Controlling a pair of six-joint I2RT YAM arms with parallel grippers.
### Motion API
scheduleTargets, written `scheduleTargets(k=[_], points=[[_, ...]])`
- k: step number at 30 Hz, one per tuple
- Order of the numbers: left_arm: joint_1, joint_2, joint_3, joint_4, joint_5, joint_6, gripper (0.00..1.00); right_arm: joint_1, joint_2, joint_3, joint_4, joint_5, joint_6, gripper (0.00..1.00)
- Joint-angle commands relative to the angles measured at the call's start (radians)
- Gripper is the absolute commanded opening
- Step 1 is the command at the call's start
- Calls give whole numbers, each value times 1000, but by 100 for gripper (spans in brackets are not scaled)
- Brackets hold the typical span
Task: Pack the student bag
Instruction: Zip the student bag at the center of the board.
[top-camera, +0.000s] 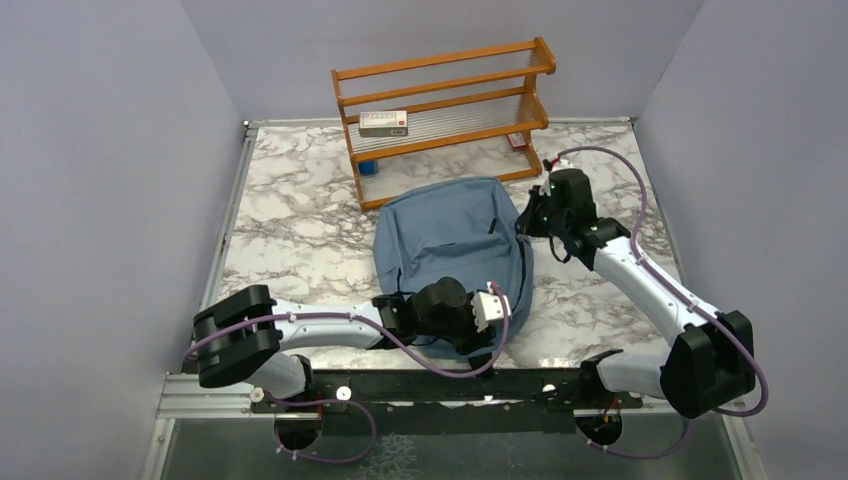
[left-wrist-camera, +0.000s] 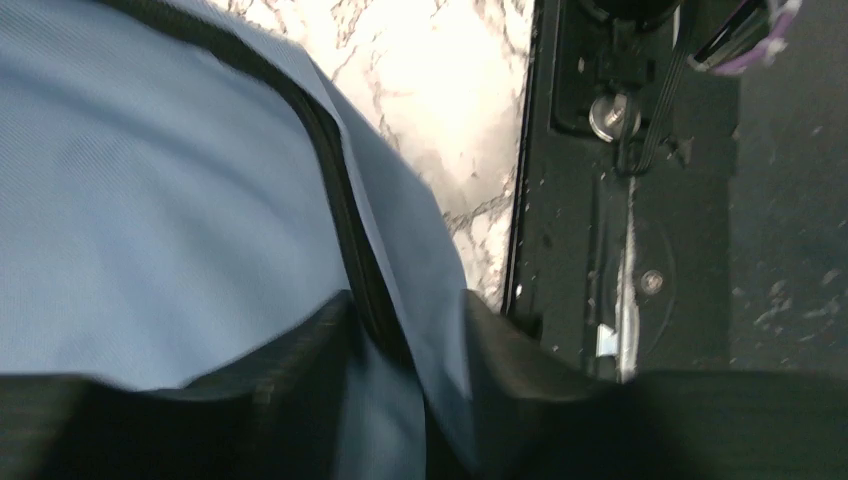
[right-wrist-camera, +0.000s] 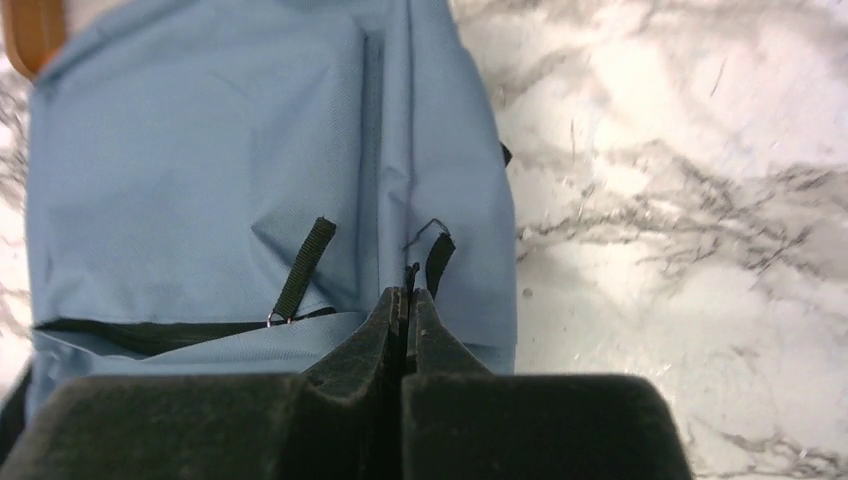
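The student bag (top-camera: 450, 235) lies flat mid-table, dusty blue with black zipper trim. My left gripper (top-camera: 480, 325) is over its near right corner. In the left wrist view this gripper (left-wrist-camera: 408, 310) stands open, its fingers on either side of a fold of the bag (left-wrist-camera: 150, 200) and its black zipper line (left-wrist-camera: 340, 190). My right gripper (top-camera: 523, 218) is at the bag's far right edge. In the right wrist view it (right-wrist-camera: 407, 295) is shut on a thin black zipper pull (right-wrist-camera: 411, 272) on the bag (right-wrist-camera: 200, 150), beside a black tab (right-wrist-camera: 438, 260).
An orange wooden shelf rack (top-camera: 445, 100) stands at the back with a flat box (top-camera: 383, 122) on it, a small blue item (top-camera: 368, 167) under it and a red item (top-camera: 517, 140) at its right. The black mounting rail (left-wrist-camera: 620, 200) runs along the marble table's (top-camera: 290, 220) near edge.
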Motion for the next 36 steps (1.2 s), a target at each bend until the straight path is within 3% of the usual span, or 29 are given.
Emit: scheduleTargets(k=[1, 4, 10, 15, 19, 21, 27, 36], points=[[18, -67, 24, -73, 23, -47, 57, -22, -59, 52, 149, 60, -25, 5], [39, -126, 28, -64, -12, -50, 67, -21, -97, 48, 112, 55, -23, 15], [155, -247, 28, -42, -29, -97, 70, -22, -175, 41, 41, 65, -23, 28], [272, -326, 17, -60, -107, -101, 83, -22, -223, 35, -16, 74, 2, 39], [354, -340, 18, -94, -267, -217, 93, -22, -236, 43, -74, 64, 39, 53], [394, -330, 19, -123, -324, -330, 94, -22, -227, 51, -100, 46, 53, 58], [488, -250, 64, -301, -374, -555, 93, -22, -175, 64, -111, -67, 55, 61], [516, -280, 5, -315, -437, -620, 95, -22, 29, 117, -22, -264, 50, 56]])
